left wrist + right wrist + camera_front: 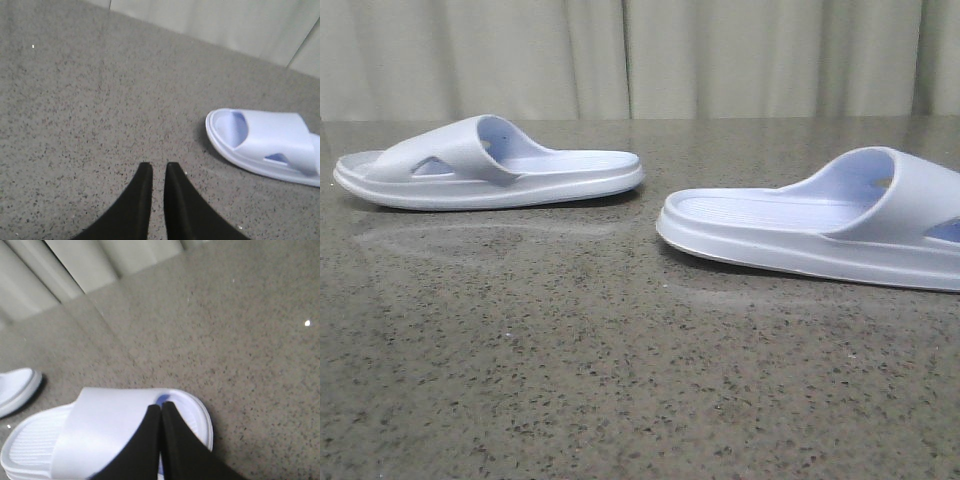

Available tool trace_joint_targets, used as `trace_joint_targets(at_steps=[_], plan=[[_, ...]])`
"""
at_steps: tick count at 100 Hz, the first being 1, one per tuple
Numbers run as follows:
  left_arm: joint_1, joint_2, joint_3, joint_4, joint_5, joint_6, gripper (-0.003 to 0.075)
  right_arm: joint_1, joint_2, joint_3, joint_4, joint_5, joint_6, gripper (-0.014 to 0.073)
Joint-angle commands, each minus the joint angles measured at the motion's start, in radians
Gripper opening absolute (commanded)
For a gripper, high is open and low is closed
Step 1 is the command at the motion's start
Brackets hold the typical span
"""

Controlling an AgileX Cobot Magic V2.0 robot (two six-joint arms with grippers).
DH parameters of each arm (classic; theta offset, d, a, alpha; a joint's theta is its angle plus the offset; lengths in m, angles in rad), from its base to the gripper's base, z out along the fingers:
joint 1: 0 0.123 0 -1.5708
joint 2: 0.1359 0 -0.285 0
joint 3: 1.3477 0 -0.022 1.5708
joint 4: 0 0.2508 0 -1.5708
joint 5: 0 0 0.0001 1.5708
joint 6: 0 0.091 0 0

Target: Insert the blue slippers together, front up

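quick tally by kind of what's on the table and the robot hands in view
blue slippers: 2, one on the left and one on the right
robot hands: 2, left hand and right hand
total: 4

**Soft, even light with mild blur in the wrist views**

Lighting is diffuse and moderately bright. On the speckled worktop [620, 380] a pale sheen lies in front of the left slipper [490, 165], and thin dark shadows hug both soles. A small glare dot shows well beyond the right claw [161, 407]. Both wrist views are soft; the right slipper [100, 435] beneath that claw is washed out, the claw blurred.
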Motion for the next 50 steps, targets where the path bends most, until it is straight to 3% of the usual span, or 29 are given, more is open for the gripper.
trace_joint_targets(at_steps=[1, 13, 24, 37, 44, 50], plan=[[-0.002, 0.105, -0.086, -0.001, -0.002, 0.001, 0.0016, -0.005, 0.118, -0.088, -0.028, 0.039, 0.001, -0.0078], [-0.002, 0.174, -0.119, -0.057, 0.033, 0.098, 0.0021, -0.005, 0.189, -0.119, -0.035, 0.100, 0.001, -0.0078], [-0.002, 0.200, -0.120, -0.206, 0.031, 0.235, 0.0088, -0.005, 0.199, -0.133, -0.037, 0.134, 0.001, -0.0042], [-0.002, 0.220, -0.120, -0.363, 0.027, 0.368, 0.0235, -0.005, 0.203, -0.141, -0.045, 0.146, 0.001, 0.0155], [-0.002, 0.240, -0.120, -0.383, 0.024, 0.371, 0.0296, -0.005, 0.203, -0.141, -0.047, 0.139, 0.001, 0.0269], [-0.002, 0.256, -0.120, -0.388, 0.024, 0.372, 0.0326, -0.005, 0.206, -0.141, -0.047, 0.121, 0.001, 0.0316]])
